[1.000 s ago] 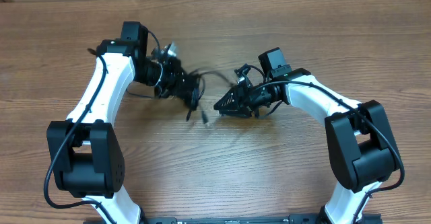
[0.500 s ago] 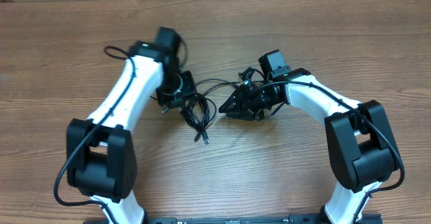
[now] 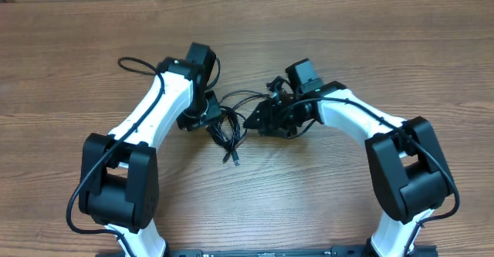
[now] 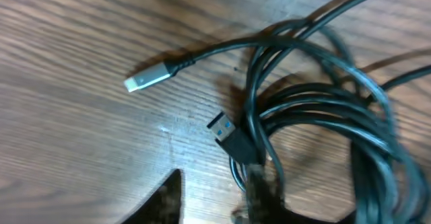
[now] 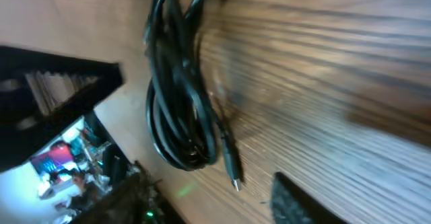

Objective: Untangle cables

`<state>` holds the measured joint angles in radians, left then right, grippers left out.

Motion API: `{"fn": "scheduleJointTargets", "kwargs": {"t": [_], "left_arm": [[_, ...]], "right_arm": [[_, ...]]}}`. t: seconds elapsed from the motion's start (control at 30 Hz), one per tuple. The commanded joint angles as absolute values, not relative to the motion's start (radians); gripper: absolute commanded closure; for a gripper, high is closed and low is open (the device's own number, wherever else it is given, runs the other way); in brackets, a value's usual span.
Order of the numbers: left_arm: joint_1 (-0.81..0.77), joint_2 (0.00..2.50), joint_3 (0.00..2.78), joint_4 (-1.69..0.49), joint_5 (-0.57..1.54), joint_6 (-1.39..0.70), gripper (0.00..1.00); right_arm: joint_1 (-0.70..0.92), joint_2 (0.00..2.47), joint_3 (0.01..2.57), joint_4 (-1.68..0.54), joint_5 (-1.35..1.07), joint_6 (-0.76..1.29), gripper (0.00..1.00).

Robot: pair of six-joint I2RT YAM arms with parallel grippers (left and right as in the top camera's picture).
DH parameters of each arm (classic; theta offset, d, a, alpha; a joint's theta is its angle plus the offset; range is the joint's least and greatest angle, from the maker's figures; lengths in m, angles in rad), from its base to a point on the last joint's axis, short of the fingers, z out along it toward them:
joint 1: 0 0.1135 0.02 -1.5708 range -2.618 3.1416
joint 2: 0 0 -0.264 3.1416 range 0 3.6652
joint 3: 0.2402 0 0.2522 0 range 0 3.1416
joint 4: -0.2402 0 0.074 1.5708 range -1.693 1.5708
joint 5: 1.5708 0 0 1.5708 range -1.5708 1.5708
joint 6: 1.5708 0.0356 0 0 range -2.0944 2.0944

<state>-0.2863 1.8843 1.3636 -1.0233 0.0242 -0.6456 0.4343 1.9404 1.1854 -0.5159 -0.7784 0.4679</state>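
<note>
The cables (image 3: 228,130) are a bunch of thin black cords lying on the wooden table between my two arms, with two plug ends (image 3: 235,160) trailing toward the front. In the left wrist view the cables (image 4: 316,116) fill the right half, with a silver-tipped plug (image 4: 145,81) and a blue-tongued USB plug (image 4: 226,131) lying loose. My left gripper (image 4: 214,204) (image 3: 210,118) is open just behind the bunch, wood and a bit of cable between its fingers. My right gripper (image 5: 212,207) (image 3: 252,122) stands open wide beside the coiled cables (image 5: 178,109), a small plug tip (image 5: 236,181) lying in front of its gap.
Thicker black wires (image 3: 135,62) run along the left arm. The left arm's body (image 5: 60,109) fills the left side of the right wrist view. Bare wooden table (image 3: 309,203) lies all around.
The left arm reached down and set the bunch down on the table, letting go of it. The right gripper opened wider.
</note>
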Motion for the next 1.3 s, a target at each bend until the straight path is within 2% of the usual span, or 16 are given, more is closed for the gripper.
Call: {"fn": "scheduleJointTargets", "kwargs": {"t": [0.0, 0.13, 0.3, 0.33, 0.5, 0.7, 0.93, 1.27], "left_arm": [[-0.284, 1.893, 1.308, -0.987, 0.049, -0.658, 0.76], [-0.263, 1.893, 1.275, -0.934, 0.063, -0.633, 0.79], [-0.241, 1.893, 1.243, -0.855, 0.192, -0.533, 0.79], [-0.239, 1.893, 1.238, -0.844, 0.205, -0.525, 0.8], [-0.236, 1.893, 1.218, -0.809, 0.218, -0.511, 0.85], [-0.236, 1.893, 1.213, -0.783, 0.294, -0.444, 0.94], [-0.236, 1.893, 1.213, -0.778, 0.299, -0.44, 0.96], [-0.263, 1.893, 1.209, -0.777, 0.299, -0.441, 0.96]], "right_arm": [[0.48, 1.944, 1.199, -0.487, -0.748, 0.476, 0.37], [0.525, 1.944, 1.199, -0.476, -0.611, 0.514, 0.28], [0.563, 1.944, 1.199, -0.467, -0.49, 0.585, 0.3], [0.568, 1.944, 1.199, -0.461, -0.486, 0.588, 0.33], [0.572, 1.945, 1.199, -0.437, -0.48, 0.629, 0.65], [0.572, 1.954, 1.198, -0.426, -0.479, 0.633, 0.73], [0.572, 2.012, 1.198, -0.412, -0.511, 0.662, 0.96], [0.567, 2.02, 1.198, -0.398, -0.544, 0.662, 0.96]]}}
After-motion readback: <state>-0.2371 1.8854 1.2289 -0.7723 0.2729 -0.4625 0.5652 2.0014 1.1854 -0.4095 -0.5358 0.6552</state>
